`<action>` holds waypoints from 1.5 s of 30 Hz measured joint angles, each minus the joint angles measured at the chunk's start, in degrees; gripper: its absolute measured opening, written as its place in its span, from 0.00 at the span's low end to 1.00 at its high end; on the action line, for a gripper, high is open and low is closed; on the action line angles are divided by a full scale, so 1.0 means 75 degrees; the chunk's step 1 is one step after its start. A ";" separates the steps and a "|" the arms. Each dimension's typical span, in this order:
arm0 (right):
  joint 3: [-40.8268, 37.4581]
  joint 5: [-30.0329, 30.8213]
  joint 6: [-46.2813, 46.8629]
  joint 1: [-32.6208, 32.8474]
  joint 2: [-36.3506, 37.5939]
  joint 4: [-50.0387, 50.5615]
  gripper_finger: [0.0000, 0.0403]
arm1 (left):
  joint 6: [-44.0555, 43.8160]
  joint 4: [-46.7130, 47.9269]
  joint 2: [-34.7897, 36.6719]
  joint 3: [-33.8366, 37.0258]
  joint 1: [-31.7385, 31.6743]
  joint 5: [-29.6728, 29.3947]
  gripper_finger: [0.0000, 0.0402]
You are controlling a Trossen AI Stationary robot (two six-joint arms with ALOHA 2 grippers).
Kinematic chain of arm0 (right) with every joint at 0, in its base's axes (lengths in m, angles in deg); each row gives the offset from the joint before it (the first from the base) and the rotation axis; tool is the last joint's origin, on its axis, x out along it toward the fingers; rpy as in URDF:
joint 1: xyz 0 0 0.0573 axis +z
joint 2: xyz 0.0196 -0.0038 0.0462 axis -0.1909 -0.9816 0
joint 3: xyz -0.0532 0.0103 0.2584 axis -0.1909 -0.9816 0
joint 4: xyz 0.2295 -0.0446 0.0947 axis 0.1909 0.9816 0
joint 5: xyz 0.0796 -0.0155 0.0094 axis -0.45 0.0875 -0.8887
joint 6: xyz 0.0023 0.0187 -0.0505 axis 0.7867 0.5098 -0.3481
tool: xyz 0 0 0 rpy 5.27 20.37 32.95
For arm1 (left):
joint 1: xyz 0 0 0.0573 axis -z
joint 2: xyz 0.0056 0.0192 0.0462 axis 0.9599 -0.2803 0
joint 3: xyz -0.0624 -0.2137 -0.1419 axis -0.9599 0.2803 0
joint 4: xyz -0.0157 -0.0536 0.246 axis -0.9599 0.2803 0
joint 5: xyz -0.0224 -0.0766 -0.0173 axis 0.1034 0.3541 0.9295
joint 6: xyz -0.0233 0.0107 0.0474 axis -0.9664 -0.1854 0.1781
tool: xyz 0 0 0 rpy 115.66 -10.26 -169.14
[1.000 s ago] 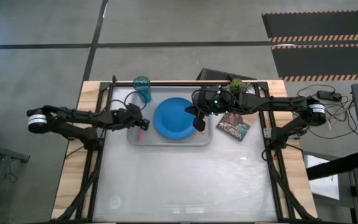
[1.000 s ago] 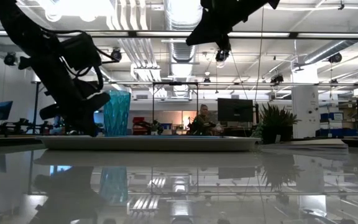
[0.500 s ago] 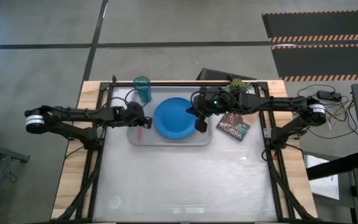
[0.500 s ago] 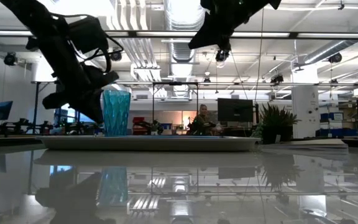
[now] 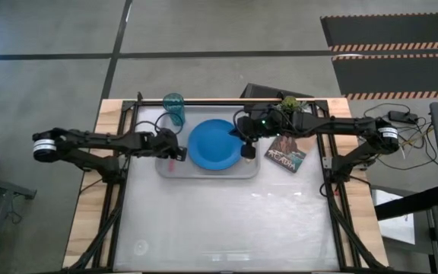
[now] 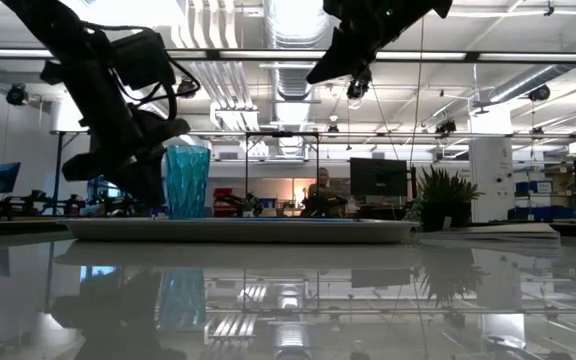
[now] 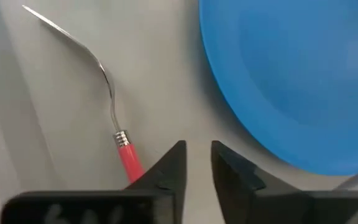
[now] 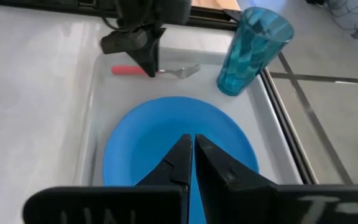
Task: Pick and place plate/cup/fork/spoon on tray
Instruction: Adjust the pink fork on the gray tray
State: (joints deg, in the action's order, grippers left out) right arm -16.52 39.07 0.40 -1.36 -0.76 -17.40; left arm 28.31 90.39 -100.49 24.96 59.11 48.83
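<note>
Fork (image 7: 110,106) lies on tray (image 5: 204,171) beside plate (image 5: 214,144), cup (image 5: 174,108) at back corner; left pincer (image 7: 196,163) slightly apart, letting go; right pincer (image 8: 192,157) together over plate, empty; spoon unseen, prob. next.

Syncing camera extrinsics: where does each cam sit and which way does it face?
High: overhead, straight down; both arms, tray.
Low: table height, level toward the room; cup, arms come down from above.
Left wrist: down past open left gripper at fork, plate.
Right wrist: past shut right gripper over plate.
Shared: both wrists see plate and fork.
</note>
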 joint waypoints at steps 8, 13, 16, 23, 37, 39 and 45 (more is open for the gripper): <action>0.0000 0.0003 -0.0201 -0.0283 0.0009 -0.0056 0.02 | -0.0003 0.0001 -0.0488 0.0006 0.0006 0.0006 0.37; 0.0000 0.0003 -0.0228 -0.0426 0.0009 -0.0569 0.02 | -0.0009 -0.0025 -0.0924 0.0006 0.0006 0.0008 0.43; 0.0000 -0.0044 -0.0291 -0.0431 0.0017 -0.0634 0.02 | -0.0023 -0.0022 -0.1090 0.0009 0.0006 0.0044 0.44; 0.0000 -0.0057 -0.0286 -0.0431 0.0017 -0.0493 0.02 | 0.0006 -0.0144 -0.1178 0.0009 0.0000 -0.0002 0.44; 0.0000 -0.0058 -0.0406 -0.0428 0.0017 -0.0478 0.02 | 0.0061 -0.0145 -0.1175 0.0009 0.0006 0.0001 0.44; 0.0000 -0.0056 -0.0429 -0.0428 0.0017 -0.0469 0.02 | 0.0061 -0.0145 -0.1175 0.0009 0.0006 0.0001 0.44; -0.0038 -0.0058 -0.0481 -0.0428 0.0017 -0.0466 0.02 | 0.0061 -0.0143 -0.1177 0.0009 0.0006 0.0003 0.43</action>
State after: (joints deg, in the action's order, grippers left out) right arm -16.80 38.64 -3.21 -4.57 -0.62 -20.90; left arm 28.77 89.32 -109.32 25.03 59.16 48.85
